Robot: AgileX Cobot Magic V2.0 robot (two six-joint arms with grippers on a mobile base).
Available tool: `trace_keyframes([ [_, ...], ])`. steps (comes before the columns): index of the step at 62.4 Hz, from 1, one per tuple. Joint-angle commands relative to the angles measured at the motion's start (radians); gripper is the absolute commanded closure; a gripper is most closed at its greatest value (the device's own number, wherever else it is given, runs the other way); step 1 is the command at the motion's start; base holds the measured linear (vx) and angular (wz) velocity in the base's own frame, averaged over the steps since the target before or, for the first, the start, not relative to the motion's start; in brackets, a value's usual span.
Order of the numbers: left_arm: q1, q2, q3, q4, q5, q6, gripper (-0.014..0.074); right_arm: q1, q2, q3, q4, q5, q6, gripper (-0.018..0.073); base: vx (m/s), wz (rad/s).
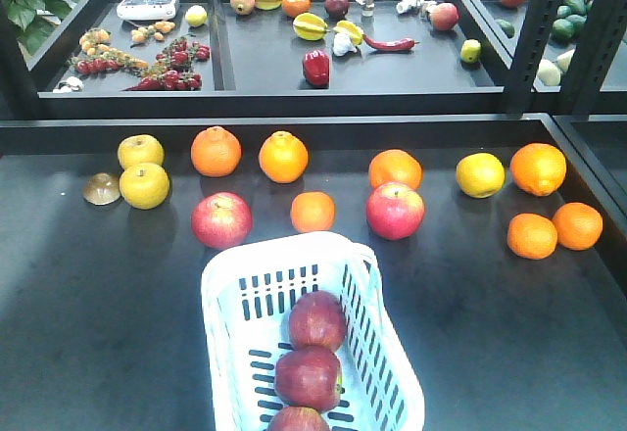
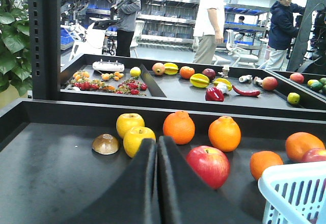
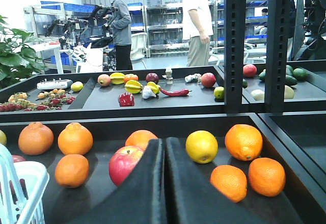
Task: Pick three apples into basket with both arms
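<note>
Three dark red apples lie in a row inside the pale plastic basket (image 1: 223, 333) at the front of the table: one at the far end (image 1: 316, 319), one in the middle (image 1: 308, 377), and one cut off by the frame edge (image 1: 297, 419). Neither arm shows in the front view. In the left wrist view my left gripper (image 2: 156, 140) is shut with nothing between its fingers, and a corner of the basket (image 2: 293, 193) sits low at the right. My right gripper (image 3: 164, 140) is likewise shut and empty, with the basket (image 3: 28, 180) at its lower left.
Two brighter red apples (image 1: 221, 219) (image 1: 395, 210) rest on the table beyond the basket, among several oranges (image 1: 283, 157), yellow fruits (image 1: 144, 185) and a brown half-dome (image 1: 101, 188). A raised black rim (image 1: 294, 127) borders the table. A farther tray (image 1: 265, 59) holds mixed produce. People stand in the background.
</note>
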Motion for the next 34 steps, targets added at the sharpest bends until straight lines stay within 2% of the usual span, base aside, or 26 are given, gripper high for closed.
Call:
trace_keyframes([
  [1, 0.001, -0.013, -0.025, -0.004, -0.074, -0.003, 0.0602, -0.004, -0.012, 0.014, -0.013, -0.077, -0.008, 0.0564, 0.00, 0.00],
  [34, 0.001, -0.013, -0.025, -0.004, -0.074, -0.003, 0.0602, -0.004, -0.012, 0.014, -0.013, -0.079, -0.008, 0.0564, 0.00, 0.00],
])
